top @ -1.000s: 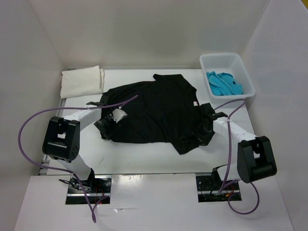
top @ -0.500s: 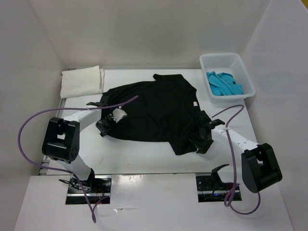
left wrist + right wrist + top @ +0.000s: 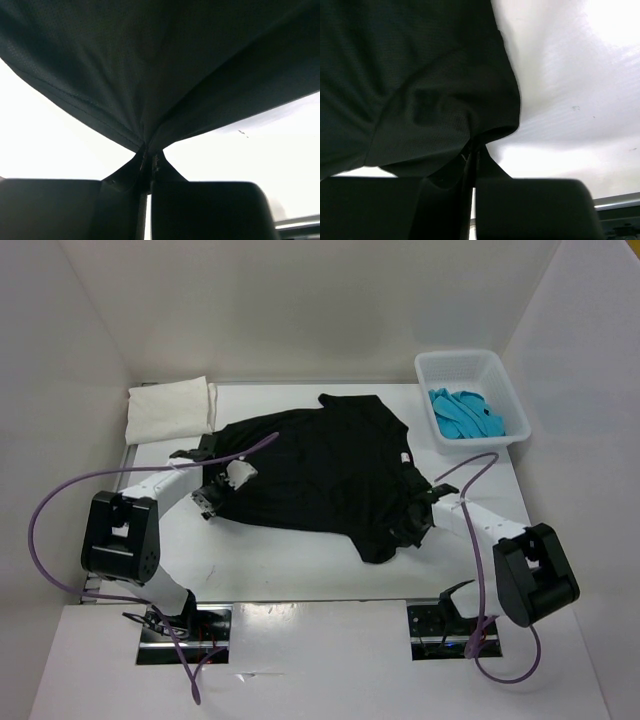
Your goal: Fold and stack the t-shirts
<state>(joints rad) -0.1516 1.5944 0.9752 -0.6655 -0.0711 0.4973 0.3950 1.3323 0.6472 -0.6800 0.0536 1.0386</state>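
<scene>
The top view looks down from high behind the near edge of the table (image 3: 300,565), with the black t-shirt (image 3: 320,470) at its middle. The wrist views look along the left claw (image 3: 148,164) and right claw (image 3: 472,157), very close against that t-shirt's edges, which all three views share

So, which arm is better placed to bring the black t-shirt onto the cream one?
Left, probably: left gripper pinches the black t-shirt nearest the cream t-shirt; right gripper holds the opposite edge.
</scene>
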